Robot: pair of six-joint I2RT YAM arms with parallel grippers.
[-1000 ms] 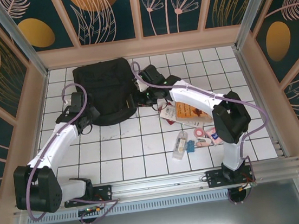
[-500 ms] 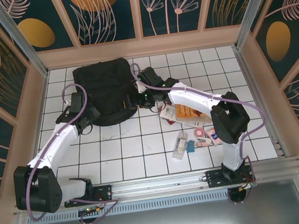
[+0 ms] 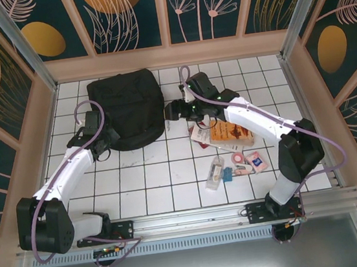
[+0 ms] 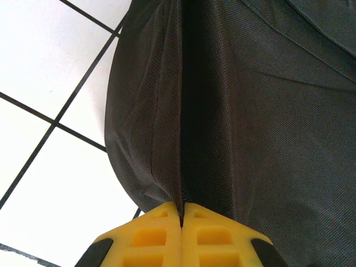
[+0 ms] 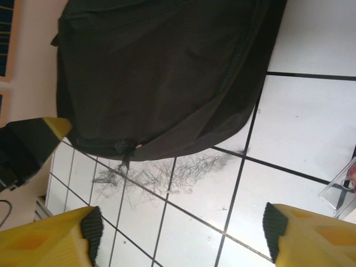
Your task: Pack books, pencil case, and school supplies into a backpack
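The left gripper (image 4: 181, 214) is pressed together on a thin fold of the backpack (image 4: 250, 111), which is pinched at the bag's near left edge. The right gripper (image 5: 181, 233) is spread wide and empty. It is held over the tabletop (image 3: 157, 175) just beside the bag's right edge, where a zip line is seen in the fabric.

The backpack is laid flat at the back left of the tabletop, and no open mouth can be made out on it. An orange book (image 3: 230, 132) and a white book (image 3: 202, 134) are left on the tiles to its right. The tape roll (image 3: 239, 157), the card (image 3: 256, 159) and the clear packet (image 3: 215, 173) are set nearer the arm bases.

Little fabric is caught in the pinch, so it may be pulled free if the bag is tugged from the other side. The soft bag may also be dragged whole rather than opened. If loose cloth is grasped instead of the zip pull, the bag is likely to be kept shut. The books lie close under the right arm and could be swept aside.
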